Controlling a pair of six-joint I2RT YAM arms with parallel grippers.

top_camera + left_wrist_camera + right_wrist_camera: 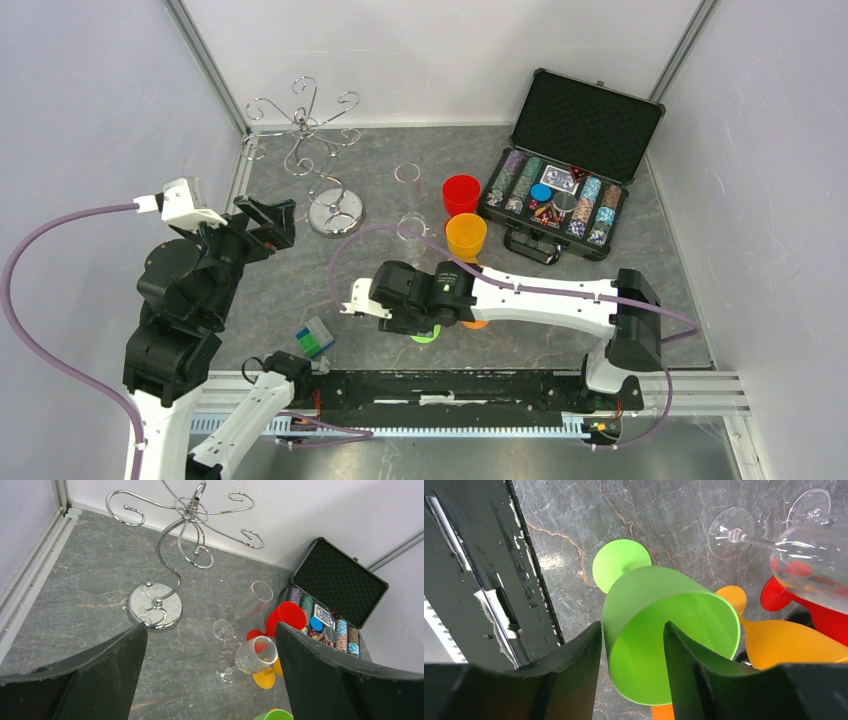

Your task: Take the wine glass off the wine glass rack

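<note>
The silver wire rack [312, 140] stands at the back left on its round mirrored base [156, 605]; no glass hangs on its arms. A green plastic wine glass [674, 630] stands upright on the table, its foot [425, 335] showing under my right arm. My right gripper [631, 627] is open and straddles its rim, one finger outside the bowl and one inside. Two clear wine glasses [255, 597] [256, 655] stand right of the rack. My left gripper [210, 680] is open and empty, held above the table in front of the rack.
A red plastic glass [461, 193] and an orange one [466, 236] stand beside the clear glasses. An open poker chip case [570, 165] lies at the back right. A small blue and green block [315, 338] sits near the front rail. Walls enclose the table.
</note>
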